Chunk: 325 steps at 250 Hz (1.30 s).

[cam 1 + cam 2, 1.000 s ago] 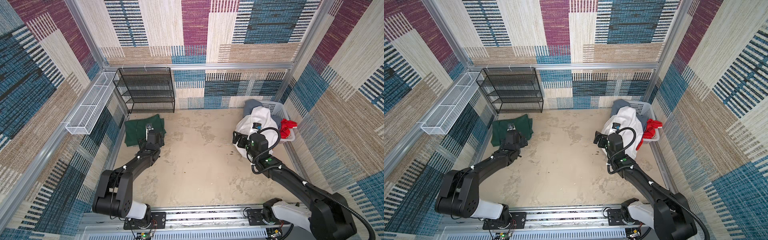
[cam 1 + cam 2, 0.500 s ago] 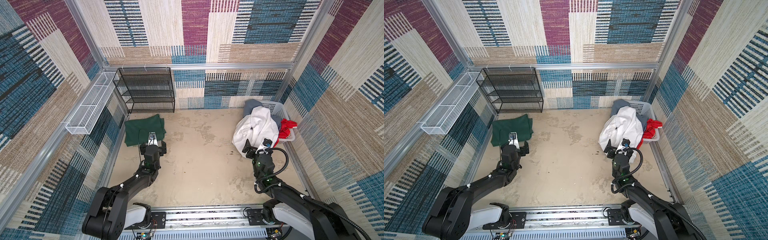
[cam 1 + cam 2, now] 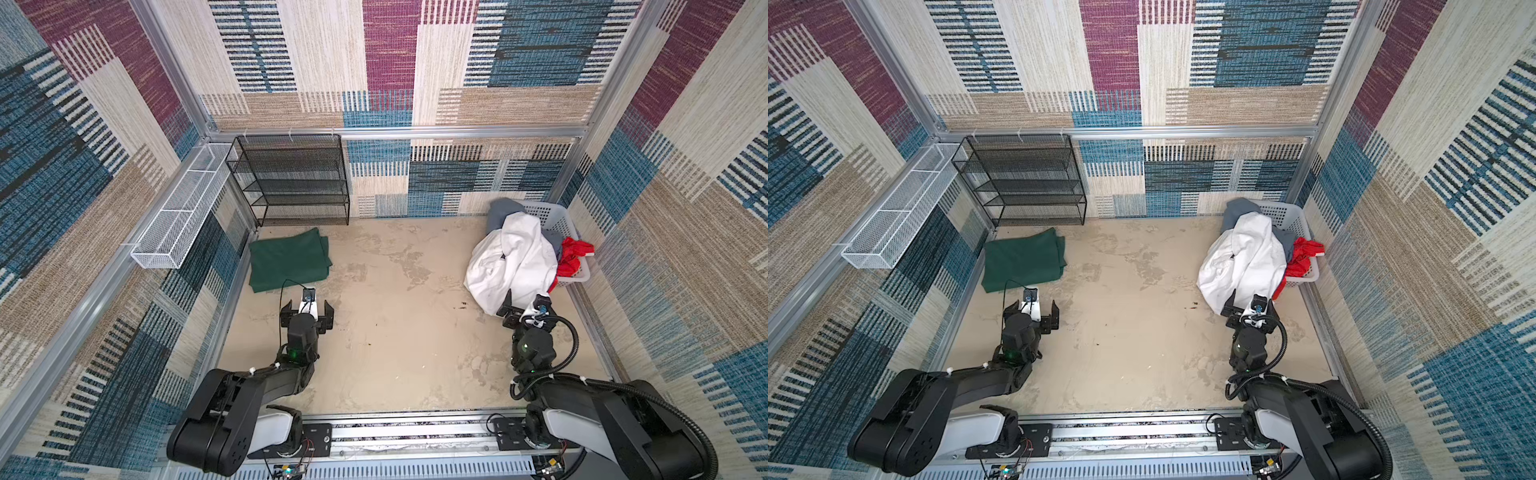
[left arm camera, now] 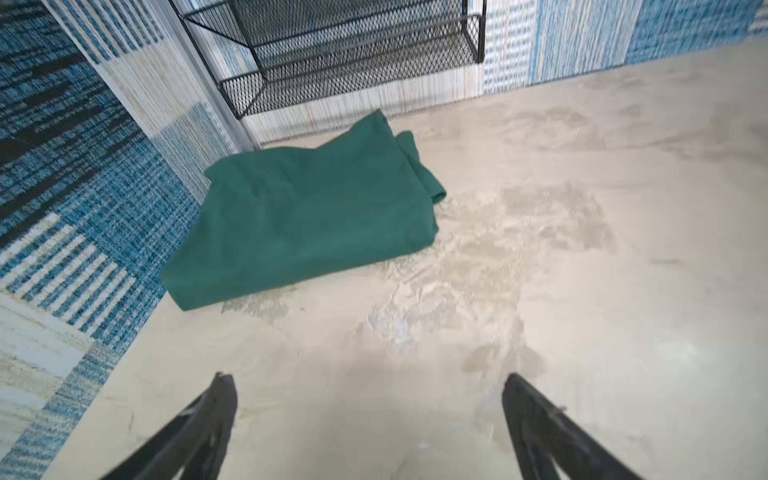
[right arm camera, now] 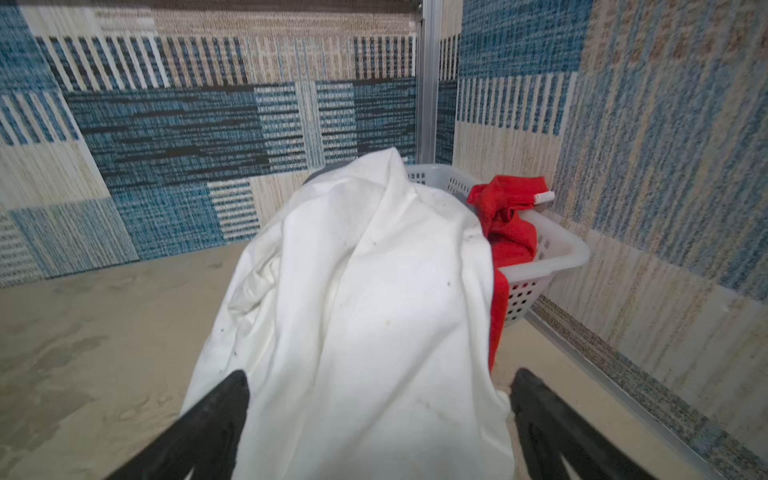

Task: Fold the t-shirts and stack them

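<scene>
Judging by how things lie, one shirt is done and the next is about to be fetched. The green shirt (image 3: 289, 259) lies folded flat on the table (image 3: 395, 311) in the far left corner, just in front of the black wire rack (image 3: 291, 183). The left gripper (image 3: 307, 309) hangs near it, jaws wide and empty.

The right gripper (image 3: 525, 307), jaws equally wide and holding nothing, sits at the low hem of the white shirt (image 3: 511, 262), which spills out of the basket (image 3: 552, 216) onto the table. To my eye the next move calls for closing on that hem and drawing the shirt clear into the open middle.

Both top views show a grey shirt (image 3: 500, 208) heaped behind the white one. The right wrist view barely catches it, yet shows better how the red shirt (image 5: 505, 224) drapes over the basket's rim. The left wrist view alone shows the stacked layers at the green shirt's edge.
</scene>
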### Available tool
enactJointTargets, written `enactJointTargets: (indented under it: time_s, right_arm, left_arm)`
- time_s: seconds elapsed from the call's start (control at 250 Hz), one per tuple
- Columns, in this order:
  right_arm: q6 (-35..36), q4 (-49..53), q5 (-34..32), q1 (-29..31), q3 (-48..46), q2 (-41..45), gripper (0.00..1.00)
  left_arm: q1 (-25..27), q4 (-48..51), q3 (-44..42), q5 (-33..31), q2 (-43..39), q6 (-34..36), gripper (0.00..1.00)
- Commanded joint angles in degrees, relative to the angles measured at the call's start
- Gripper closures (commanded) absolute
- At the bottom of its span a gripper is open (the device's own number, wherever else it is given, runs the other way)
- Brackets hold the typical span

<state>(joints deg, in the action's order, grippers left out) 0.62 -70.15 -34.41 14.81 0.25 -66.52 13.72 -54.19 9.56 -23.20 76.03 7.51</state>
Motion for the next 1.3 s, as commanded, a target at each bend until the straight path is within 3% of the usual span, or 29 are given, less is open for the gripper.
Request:
enactJointTargets:
  time_s: [0.0,0.108,0.176,0.26,0.356,0.552,0.632,0.684,0.736,0.788,0.84,0.896,0.948,1.296]
  right_arm:
    - [2.47,-12.83,2.88,-0.65,-2.01,-3.56,0.02]
    - [5.56,-21.48,3.58,-1.01,-1.01,-11.01,0.02]
    - [7.75,-26.90,3.45,-1.46,-0.01,-16.69,0.02]
    - [8.42,-35.87,3.37,-2.92,0.75,-24.44,0.02]
    - [5.91,-26.14,8.59,-4.10,1.31,-19.65,0.02]
    - [5.13,-19.30,15.95,-6.72,4.94,-20.11,0.02]
    - [0.95,-11.27,23.02,-11.25,6.95,-19.40,0.02]
    - [-0.62,-16.45,25.44,-13.81,8.27,-24.38,0.02]
    - [-1.05,-1.89,27.97,-14.16,12.15,-20.73,0.01]
    - [-0.75,-11.97,29.42,-14.80,9.84,-23.69,0.02]
    - [-1.28,-4.44,29.42,-14.81,11.21,-21.12,0.02]
    - [-0.99,-10.13,29.41,-14.90,10.23,-23.00,0.02]
    - [-1.26,-6.37,29.47,-14.90,10.85,-21.74,0.01]
    - [-0.98,-8.64,29.39,-14.90,10.20,-22.25,0.02]
  left_arm:
    - [-0.70,-14.63,0.55,2.39,5.63,3.58,0.00]
    - [-1.28,-26.56,-0.08,2.35,14.59,3.84,0.00]
    - [-4.23,-24.74,-0.78,5.14,14.24,-0.01,0.00]
    - [-5.45,-24.00,1.40,7.06,15.90,0.19,0.00]
    - [-6.51,-12.85,4.35,9.31,12.16,-1.06,0.00]
    - [-11.55,2.60,12.52,18.22,11.95,-3.67,0.00]
    - [-13.74,6.66,14.64,22.49,12.16,-4.95,0.00]
    - [-14.86,8.37,15.54,24.39,12.30,-5.77,0.00]
    - [-15.61,9.49,16.30,25.38,12.65,-6.37,0.00]
    - [-16.08,9.16,16.23,26.19,12.64,-6.69,0.00]
    - [-16.17,9.20,16.24,26.36,12.63,-6.75,0.00]
    - [-16.31,9.23,16.25,26.61,12.65,-6.89,0.00]
    - [-16.35,9.12,16.27,26.72,12.65,-6.95,0.00]
    - [-15.44,8.60,15.75,25.18,12.22,-6.41,0.00]
